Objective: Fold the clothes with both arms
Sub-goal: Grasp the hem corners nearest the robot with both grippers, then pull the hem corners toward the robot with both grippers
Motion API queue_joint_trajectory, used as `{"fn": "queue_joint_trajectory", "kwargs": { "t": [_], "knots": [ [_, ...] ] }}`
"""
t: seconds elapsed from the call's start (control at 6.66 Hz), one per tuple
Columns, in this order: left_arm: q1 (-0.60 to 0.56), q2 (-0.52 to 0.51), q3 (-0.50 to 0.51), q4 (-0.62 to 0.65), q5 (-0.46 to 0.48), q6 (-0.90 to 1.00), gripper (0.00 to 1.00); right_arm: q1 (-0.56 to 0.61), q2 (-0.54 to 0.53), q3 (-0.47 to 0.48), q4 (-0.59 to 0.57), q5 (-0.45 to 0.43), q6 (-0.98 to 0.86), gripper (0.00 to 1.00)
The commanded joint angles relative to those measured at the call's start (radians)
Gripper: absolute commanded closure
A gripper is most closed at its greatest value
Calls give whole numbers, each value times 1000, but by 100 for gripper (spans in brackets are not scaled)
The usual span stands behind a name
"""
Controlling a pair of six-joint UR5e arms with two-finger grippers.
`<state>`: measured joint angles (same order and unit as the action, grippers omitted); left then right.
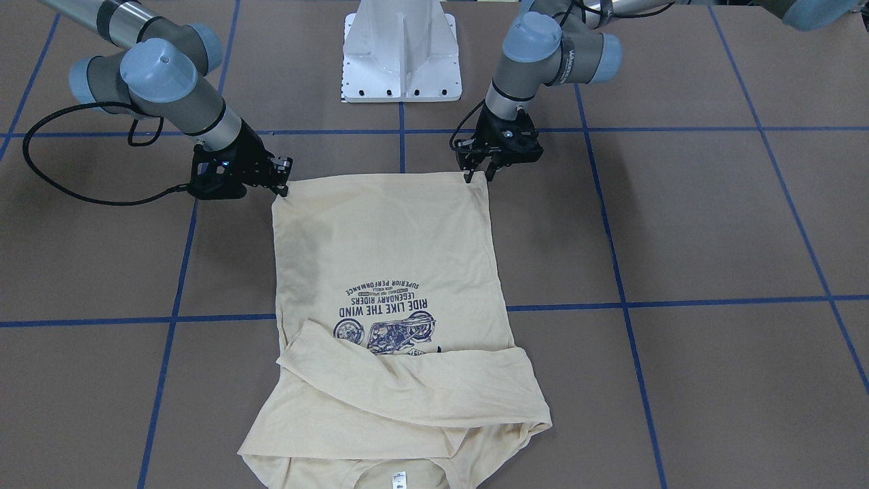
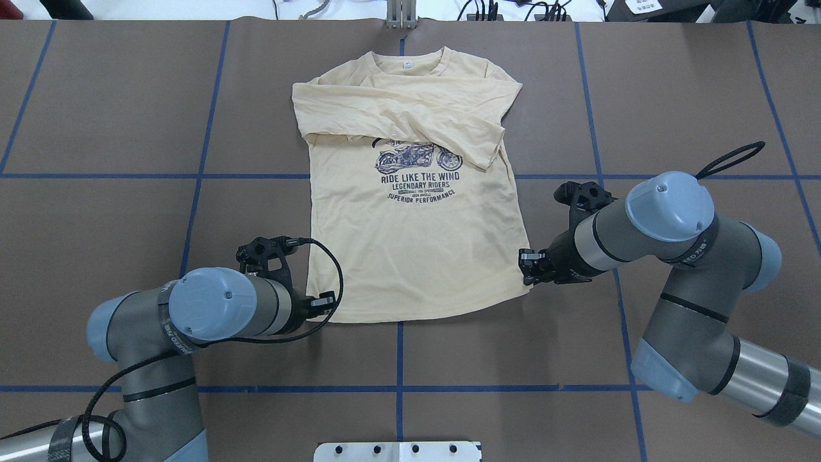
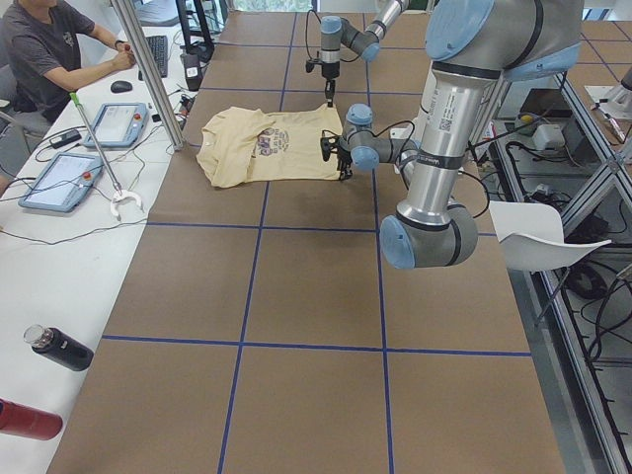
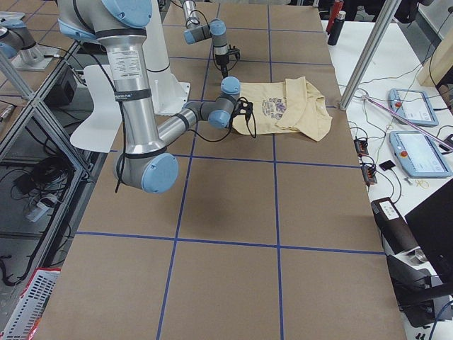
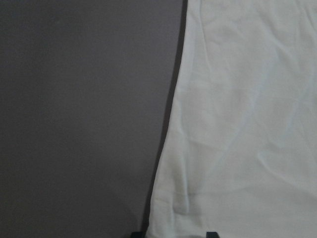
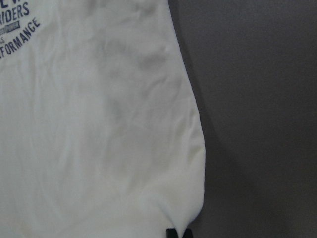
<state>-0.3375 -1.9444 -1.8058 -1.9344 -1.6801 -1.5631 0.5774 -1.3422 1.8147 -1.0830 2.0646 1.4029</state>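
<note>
Overhead exterior view with five supporting views. A pale cream-yellow T-shirt lay flat, print side up, on the brown table, which was marked with blue tape lines. The two grippers stood at opposite ends of the hem, so the whole garment stretched away from them, towards the far side of the table.

The left gripper pointed down at its corner of the hem. In the left wrist view its fingertips stood well apart, with the side edge of the cloth running between them. The jaws were open and gripped nothing.

The right gripper lay low and slanted against the other hem corner. In the right wrist view its fingertips were drawn almost together, right at the rounded corner of the fabric, and appeared to pinch it. The cloth there was raised a little off the table.

Beyond the grippers, about halfway up the body, sat the navy motorcycle print. Past it, both long sleeves were folded across the chest, one over the other. The upper sleeve covered the top of the print. The collar was the part farthest from both grippers, near the far table edge.

Behind the grippers, on the robot's side, stood the white pedestal base.
</note>
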Motion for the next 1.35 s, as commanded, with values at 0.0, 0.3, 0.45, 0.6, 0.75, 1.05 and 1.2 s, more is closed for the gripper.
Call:
{"fn": "queue_joint_trajectory", "kwargs": {
  "t": [0.0,0.3,0.45,0.6,0.75,1.05,1.2],
  "knots": [
    [0,-5,5,-2,-1,0,90,1,0,0,0,0,-1,100],
    [-4,-11,-7,0,-7,2,100,2,0,3,0,0,-1,100],
    [-8,-11,-30,17,-12,2,100,5,0,9,0,11,1,100],
    [-11,-5,-73,20,-15,3,100,7,-29,50,-2,18,27,100],
    [-12,8,-122,35,-57,29,100,7,-85,111,0,22,116,100],
    [3,13,-193,79,-75,46,100,5,-161,169,0,133,123,100],
    [21,13,-219,100,-76,45,100,-2,-167,170,1,234,123,100]
  ]
}}
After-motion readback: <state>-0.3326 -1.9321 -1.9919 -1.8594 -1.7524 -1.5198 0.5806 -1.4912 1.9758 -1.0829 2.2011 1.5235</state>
